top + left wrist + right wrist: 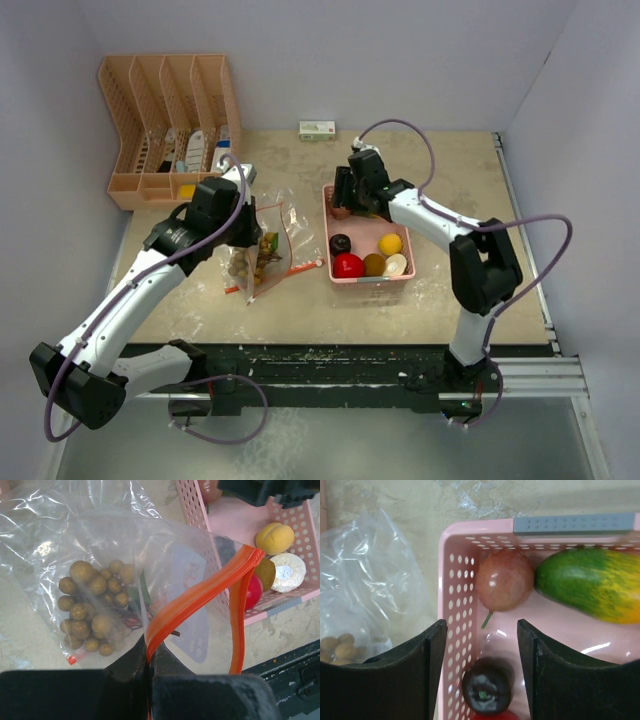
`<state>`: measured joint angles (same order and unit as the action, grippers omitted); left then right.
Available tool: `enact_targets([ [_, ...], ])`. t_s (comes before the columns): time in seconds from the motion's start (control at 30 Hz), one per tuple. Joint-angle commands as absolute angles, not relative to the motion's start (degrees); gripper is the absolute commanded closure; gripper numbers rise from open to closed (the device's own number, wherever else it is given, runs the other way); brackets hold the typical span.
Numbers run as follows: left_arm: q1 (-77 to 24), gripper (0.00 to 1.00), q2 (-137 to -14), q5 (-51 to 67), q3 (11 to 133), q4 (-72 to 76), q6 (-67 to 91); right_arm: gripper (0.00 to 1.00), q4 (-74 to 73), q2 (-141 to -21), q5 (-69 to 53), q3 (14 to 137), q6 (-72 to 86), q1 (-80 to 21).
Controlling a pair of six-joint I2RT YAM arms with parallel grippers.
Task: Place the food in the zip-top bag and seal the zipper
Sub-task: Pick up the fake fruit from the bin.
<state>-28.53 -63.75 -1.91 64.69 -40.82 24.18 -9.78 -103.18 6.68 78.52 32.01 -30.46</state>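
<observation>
Top external view: we see the pink basket point(368, 279) beneath the right gripper point(480, 635), its fingers spread, and the zip-top bag point(100, 535) pinched at its orange zipper point(200, 597) by the left gripper point(148, 655). The mango point(590, 587) and brown ball point(505, 580) lie beyond the right fingertips, a dark ball point(486, 687) between them; tan balls point(92, 605) sit in the bag.

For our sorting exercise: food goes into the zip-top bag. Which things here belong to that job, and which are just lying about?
Job: zip-top bag, tan balls, apple, lemon, mango, brown ball, dark ball.
Lying about: pink basket, desk organiser, small box.
</observation>
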Motion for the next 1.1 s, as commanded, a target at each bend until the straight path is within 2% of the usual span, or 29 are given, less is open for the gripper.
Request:
enact_targets([
  [0.0, -28.4, 1.00, -62.6, 0.8, 63.8, -36.7, 22.8, 0.37, -6.5, -106.5, 8.9, 83.5, 32.1, -30.8],
  [0.17, -28.3, 1.00, -62.1, 0.6, 63.7, -37.1, 22.0, 0.30, -7.2, -110.7, 11.1, 85.6, 32.4, -30.8],
  [0.63, -28.4, 1.00, -60.9, 0.1, 63.1, -37.8, 21.3, 0.32, -6.5, -118.2, 12.1, 86.2, 32.8, -30.8],
  [0.73, -28.4, 1.00, -61.1, 0.1, 63.0, -37.8, 21.2, 0.38, -6.0, -118.2, 11.2, 85.3, 33.1, -30.8],
  [0.9, -28.4, 1.00, -61.3, 0.3, 63.0, -37.8, 21.4, 0.56, -4.5, -114.4, 12.0, 82.5, 33.2, -30.8],
  [1.07, -28.4, 1.00, -60.8, 0.0, 62.5, -37.5, 21.7, 0.60, -4.4, -107.1, 14.4, 79.9, 31.8, -30.8],
])
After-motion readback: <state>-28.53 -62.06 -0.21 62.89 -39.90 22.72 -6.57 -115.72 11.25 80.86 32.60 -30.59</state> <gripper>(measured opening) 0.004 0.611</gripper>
